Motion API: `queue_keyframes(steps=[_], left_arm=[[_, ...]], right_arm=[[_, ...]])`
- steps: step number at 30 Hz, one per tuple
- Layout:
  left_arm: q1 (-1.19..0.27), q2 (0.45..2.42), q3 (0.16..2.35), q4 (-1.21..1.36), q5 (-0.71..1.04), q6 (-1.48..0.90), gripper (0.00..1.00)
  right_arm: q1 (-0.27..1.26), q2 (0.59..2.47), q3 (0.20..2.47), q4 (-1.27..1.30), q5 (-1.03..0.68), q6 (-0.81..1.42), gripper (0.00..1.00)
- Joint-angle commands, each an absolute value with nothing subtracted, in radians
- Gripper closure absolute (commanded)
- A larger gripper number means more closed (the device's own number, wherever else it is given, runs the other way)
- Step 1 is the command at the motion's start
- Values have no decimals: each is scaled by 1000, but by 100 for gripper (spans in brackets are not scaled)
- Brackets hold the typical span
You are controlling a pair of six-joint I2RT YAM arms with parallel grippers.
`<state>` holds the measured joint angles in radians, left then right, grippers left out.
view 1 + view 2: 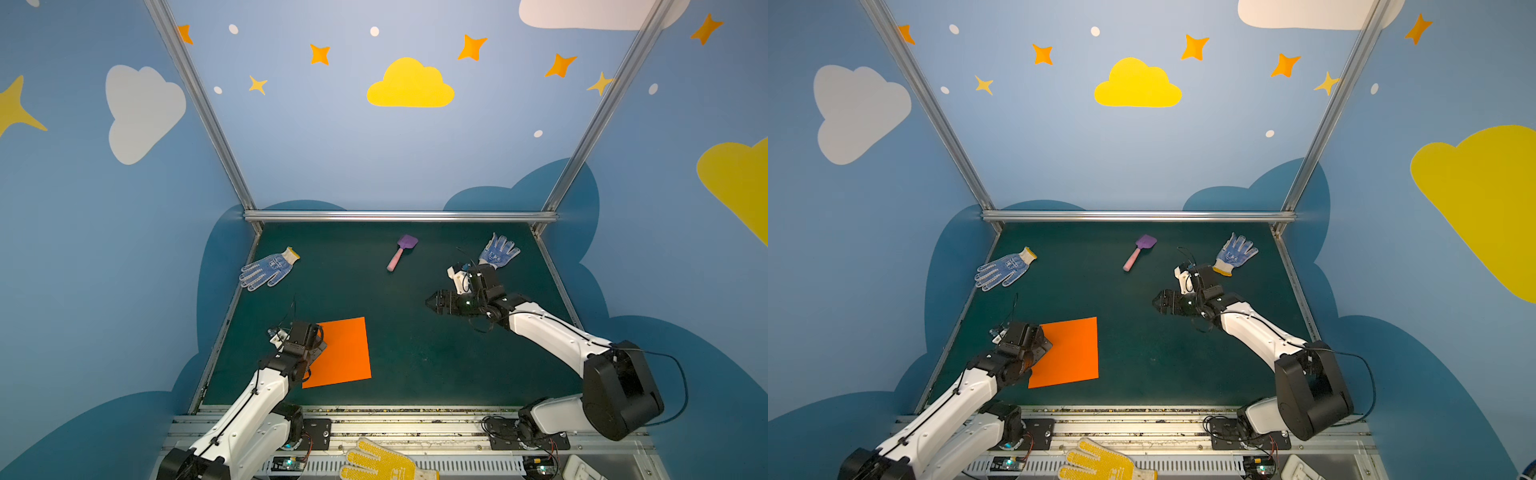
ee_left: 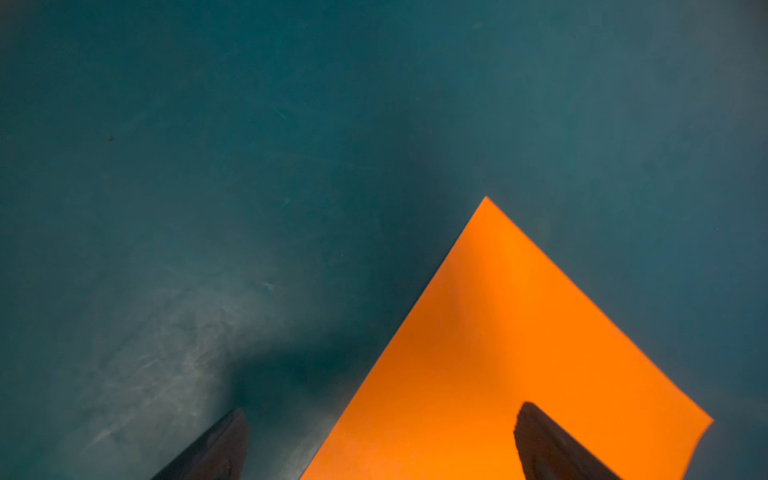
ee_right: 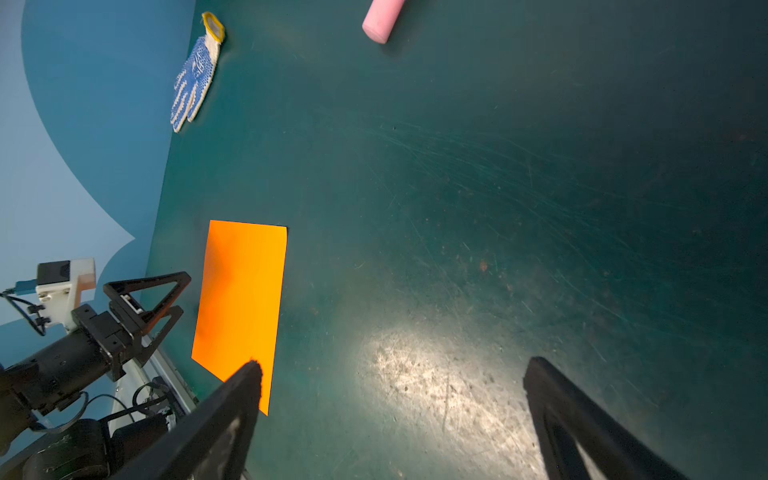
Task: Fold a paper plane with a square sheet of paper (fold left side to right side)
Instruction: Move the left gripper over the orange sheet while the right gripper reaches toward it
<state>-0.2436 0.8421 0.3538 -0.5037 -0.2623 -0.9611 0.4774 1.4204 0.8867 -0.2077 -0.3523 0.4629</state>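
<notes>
One orange sheet, square, thin, smooth and uncreased, lies flat at lower centre-left in both top views on a scuffed green mat. The left gripper, the nearer, straddles its left edge with jaws apart. The right gripper, equally spread and empty, hangs well apart at centre-right.

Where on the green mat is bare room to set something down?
Widest bare patch: between the square sheet of paper and the right arm, near the front. Another: between left glove, spatula and paper. Crowded: left gripper over the paper's edge; right gripper near right glove.
</notes>
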Motion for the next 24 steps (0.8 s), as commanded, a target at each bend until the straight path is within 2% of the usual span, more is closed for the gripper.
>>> queue_keyframes(steps=[1, 14, 24], left_arm=[[-238, 838, 330, -461, -239, -998, 0], [-246, 995, 302, -277, -52, -989, 0], [-412, 1288, 448, -80, 6, -1031, 0]], right_arm=[[482, 1409, 938, -246, -339, 444, 3], [447, 1302, 942, -307, -246, 443, 3], [378, 1239, 923, -351, -258, 463, 3]])
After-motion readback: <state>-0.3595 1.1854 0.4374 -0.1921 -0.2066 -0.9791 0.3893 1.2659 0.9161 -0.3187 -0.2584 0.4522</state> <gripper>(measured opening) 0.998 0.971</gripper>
